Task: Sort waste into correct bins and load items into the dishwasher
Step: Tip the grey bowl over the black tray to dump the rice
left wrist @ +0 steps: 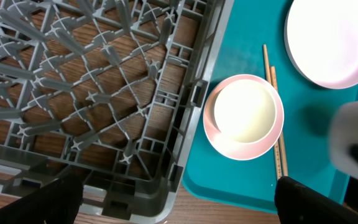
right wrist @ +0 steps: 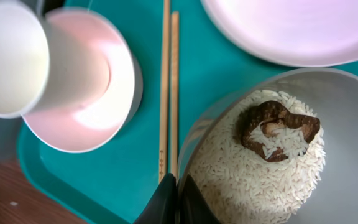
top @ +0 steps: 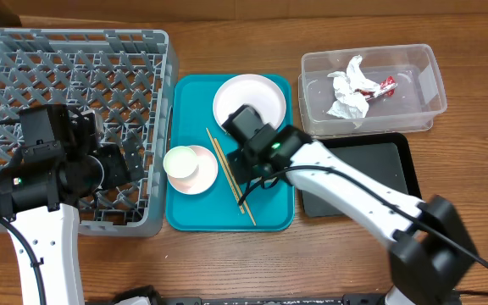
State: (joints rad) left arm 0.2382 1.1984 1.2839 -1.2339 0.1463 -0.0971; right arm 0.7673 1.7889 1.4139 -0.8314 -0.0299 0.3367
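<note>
The rack (top: 74, 119) filled the left of the table, and the left gripper (left wrist: 179, 208) hung over its near right corner with its fingers spread wide and nothing between them. It posed little risk unless it swung right into the other arm. The teal tray (top: 185, 216) lay just right of the rack. Beyond it to the right sat the tub (top: 422, 85), holding the napkin (top: 346, 89) and wrapper (top: 386, 85), and near of that the bare black tray (top: 363, 182). The plate (top: 250, 100) sat at the teal tray's far end. The main hazard was the bowl (right wrist: 347, 124), over the middle of the teal tray between plate and chopsticks. The right gripper (right wrist: 178, 200) was pinched shut on its left rim alone, and the bowl carried a heap of rice (right wrist: 229, 180) topped with brown bits (right wrist: 278, 124). Such an off-centre rim hold would likely let the bowl pivot or slip under the load, scattering grains on the way to a bin. It was lifted off the teal tray. The saucer (right wrist: 114, 93) and the cup (right wrist: 11, 56) standing on it were just left of the bowl. A careless sweep could topple the cup. The chopsticks (right wrist: 168, 93) lay side by side right beside the gripped rim, so a low drag might roll them off.
</note>
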